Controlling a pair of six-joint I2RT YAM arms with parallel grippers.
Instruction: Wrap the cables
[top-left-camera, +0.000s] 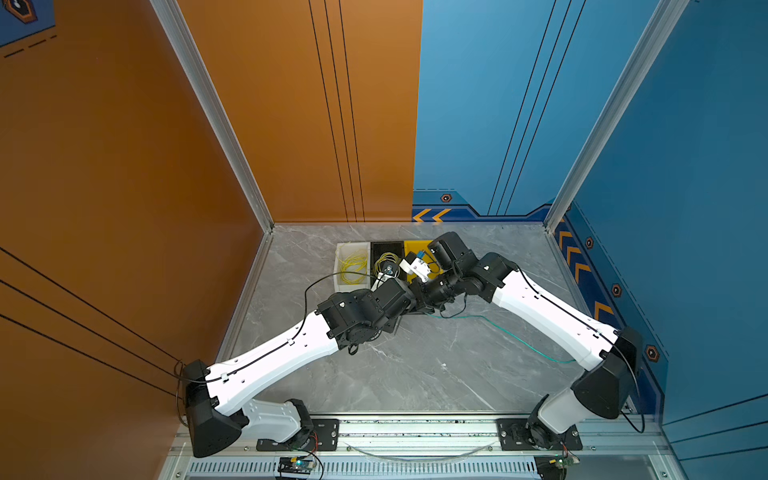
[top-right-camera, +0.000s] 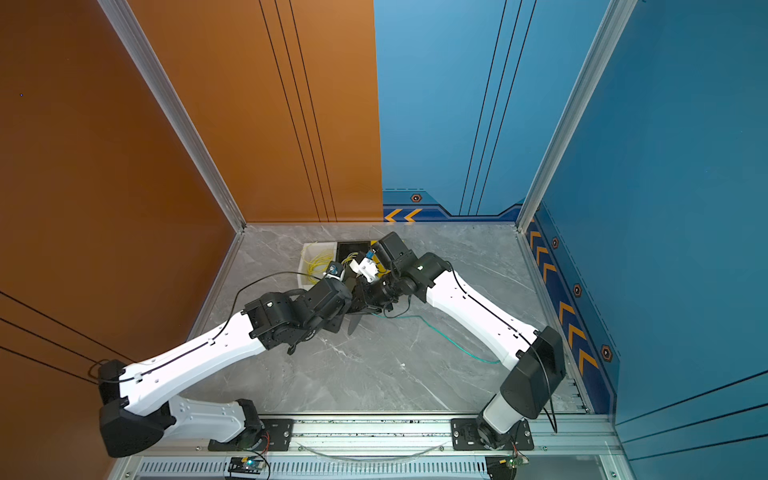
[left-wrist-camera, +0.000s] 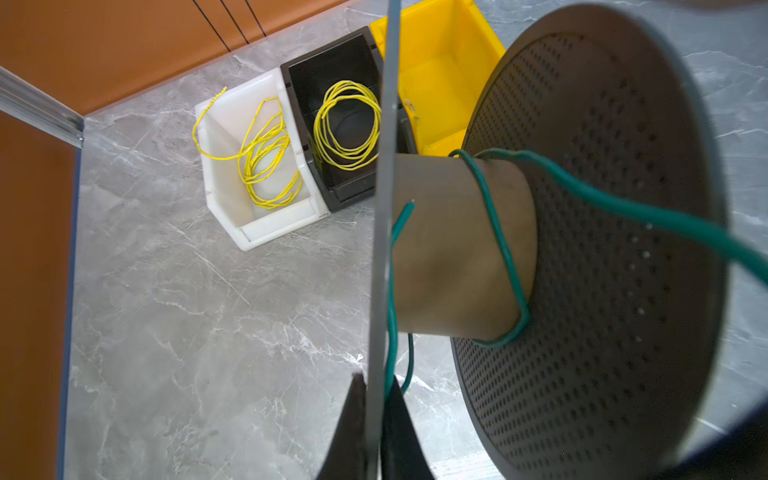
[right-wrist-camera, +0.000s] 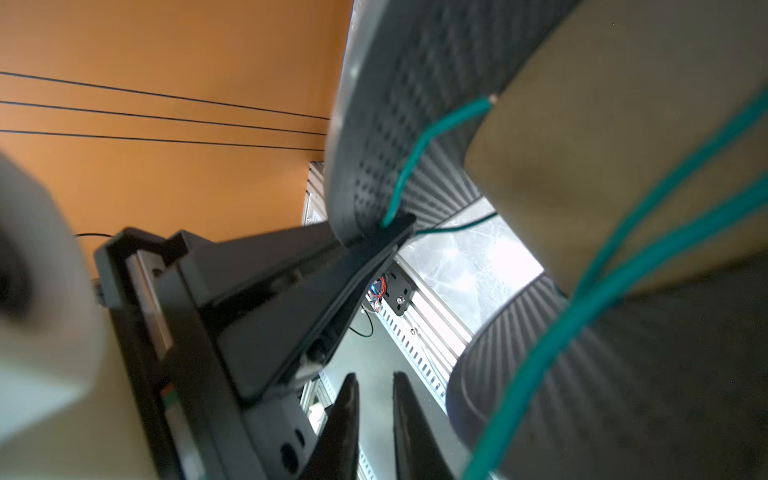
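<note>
Table slack: nearest you, the teal wire (top-left-camera: 519, 336) lies loose on the marble table (top-left-camera: 415, 374). It curves from under the two wrists out toward the right arm's elbow, and most of its length is not yet wound.
Right gripper: the right gripper (right-wrist-camera: 374, 376) hangs just beside the spool with a narrow gap between its jaws and nothing in it. The wire passes close by, untouched.
Left gripper: the left gripper (left-wrist-camera: 375, 382) is clamped on the thin edge of one flange of the grey spool (left-wrist-camera: 602, 249), carrying it above the table. The wire's short end appears pinned at that same grip.
On the spool: you have about one slack turn around the tan hub (left-wrist-camera: 449, 257), with the cut tip standing free beside the held flange.
Handling: expect the wire to be very light, limp and a little springy. It keeps its kinks, its jacket looks smooth, and a loose turn will likely slip sideways along the hub.
Where to hold: pinch it firmly on the free run just off the hub, so you can keep tension as the next turn goes on.
Beyond: the white bin (left-wrist-camera: 224, 208) and black bin (left-wrist-camera: 299, 83) each hold yellow wire coils (left-wrist-camera: 266, 166), with the yellow bin (left-wrist-camera: 478, 41) alongside. None of these is your cable.
</note>
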